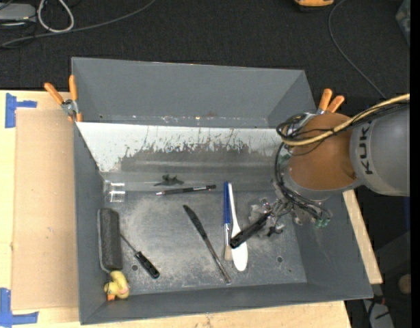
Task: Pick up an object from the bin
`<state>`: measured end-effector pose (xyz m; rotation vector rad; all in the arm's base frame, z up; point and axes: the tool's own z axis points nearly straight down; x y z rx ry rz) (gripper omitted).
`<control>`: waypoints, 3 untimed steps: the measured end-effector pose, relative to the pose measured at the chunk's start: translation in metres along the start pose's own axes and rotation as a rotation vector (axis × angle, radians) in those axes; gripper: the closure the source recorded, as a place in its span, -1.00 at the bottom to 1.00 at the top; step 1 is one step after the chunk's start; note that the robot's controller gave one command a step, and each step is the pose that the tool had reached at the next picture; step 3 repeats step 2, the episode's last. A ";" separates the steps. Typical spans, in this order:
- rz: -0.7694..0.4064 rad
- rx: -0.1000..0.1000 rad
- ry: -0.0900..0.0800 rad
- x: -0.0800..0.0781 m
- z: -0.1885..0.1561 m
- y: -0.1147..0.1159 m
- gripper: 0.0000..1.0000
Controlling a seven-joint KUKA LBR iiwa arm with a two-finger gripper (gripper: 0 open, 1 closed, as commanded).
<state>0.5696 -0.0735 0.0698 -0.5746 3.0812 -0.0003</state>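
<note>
**Overhead view of the grey bin (196,101).** Around the floor you see:

- **10 o'clock:** a clear cup (115,192) lies on its side.
- **9 o'clock:** a black roller (110,238) lies lengthwise, with a yellow piece (116,285) at its lower end and a small black handle (145,264) just beside it.
- **12 o'clock:** a thin black rod (186,190) lies crosswise.
- **Centre:** a slim dark blade (200,232) lies aslant.
- **Right of centre:** a blue-and-white stick (228,207) runs along the 12-to-6 line, with a white rounded piece (240,258) by its lower end.

A short black bar (245,235) starts beside the blue-and-white stick's lower part and slants up toward 2 o'clock. These neighbours crowd its lower end.

The gripper (273,221) sits at the floor's 3 o'clock, below the arm's orange cover (319,162). From the gripper, the short black bar runs off toward 8 o'clock, and its upper end reaches the gripper's tip. You cannot tell whether the gripper is clenched on the bar or released. Its tip reads as a cluster of dark parts merging with the bar's end.
</note>
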 end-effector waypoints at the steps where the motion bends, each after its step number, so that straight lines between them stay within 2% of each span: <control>1: -0.001 -0.005 0.009 0.003 -0.024 0.002 1.00; 2: 0.000 0.000 0.000 0.000 -0.070 0.001 1.00; 3: 0.000 0.000 0.000 0.000 -0.070 0.001 1.00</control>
